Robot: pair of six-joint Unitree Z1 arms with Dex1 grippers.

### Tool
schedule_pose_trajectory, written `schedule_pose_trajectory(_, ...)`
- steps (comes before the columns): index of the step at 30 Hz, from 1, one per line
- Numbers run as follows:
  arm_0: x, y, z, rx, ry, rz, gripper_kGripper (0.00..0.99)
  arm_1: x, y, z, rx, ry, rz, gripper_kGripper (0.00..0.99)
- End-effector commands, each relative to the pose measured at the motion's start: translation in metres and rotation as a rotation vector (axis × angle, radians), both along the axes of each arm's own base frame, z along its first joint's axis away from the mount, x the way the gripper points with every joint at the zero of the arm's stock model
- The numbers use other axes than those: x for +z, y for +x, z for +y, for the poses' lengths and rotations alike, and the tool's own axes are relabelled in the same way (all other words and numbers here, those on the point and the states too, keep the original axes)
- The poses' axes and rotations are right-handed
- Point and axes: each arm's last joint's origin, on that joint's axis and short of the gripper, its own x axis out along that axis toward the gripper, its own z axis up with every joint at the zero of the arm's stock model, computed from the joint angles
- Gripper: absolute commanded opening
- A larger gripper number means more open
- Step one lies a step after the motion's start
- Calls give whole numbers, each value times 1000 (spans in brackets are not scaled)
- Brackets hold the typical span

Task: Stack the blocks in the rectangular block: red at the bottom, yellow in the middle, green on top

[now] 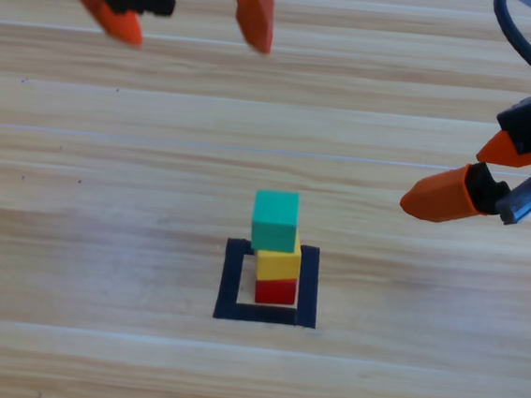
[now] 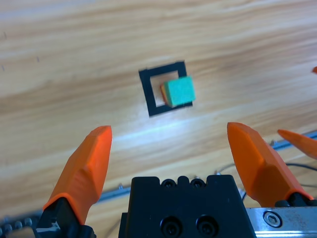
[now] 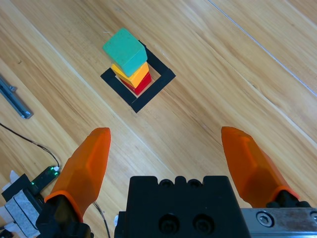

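A tower of three cubes stands inside the black tape rectangular block (image 1: 229, 280): red (image 1: 275, 290) at the bottom, yellow (image 1: 277, 261) in the middle, green (image 1: 275, 221) on top. The right wrist view shows the same stack, green (image 3: 125, 51) over yellow (image 3: 136, 77) over red (image 3: 141, 85). From the left wrist view mostly the green top (image 2: 178, 91) shows. My left gripper (image 1: 190, 21) hangs open at the top edge, far behind the stack. My right gripper (image 1: 464, 173) is open at the right edge, well clear of the cubes. Neither holds anything.
The black tape outline (image 3: 154, 86) lies on bare wooden table (image 1: 102, 240). Cables and a small circuit board (image 3: 43, 177) lie near the table's edge in the right wrist view.
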Motion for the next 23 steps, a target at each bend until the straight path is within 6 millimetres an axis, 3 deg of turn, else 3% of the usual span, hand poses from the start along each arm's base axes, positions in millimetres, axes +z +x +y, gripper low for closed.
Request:
schedule_pose_trajectory(1, -45, -47, -7, -171, -16, -59, 990, -14, 7, -3, -13, -28, 33, 983)
schedule_pose_trajectory(8, -71, -58, -17, -250, -13, -68, 990, -9, 3, -9, -16, -26, 5, 985)
schedule_pose_trajectory(23, -72, -60, -15, -245, -15, -79, 990, -8, 4, -8, -15, -17, 2, 983)
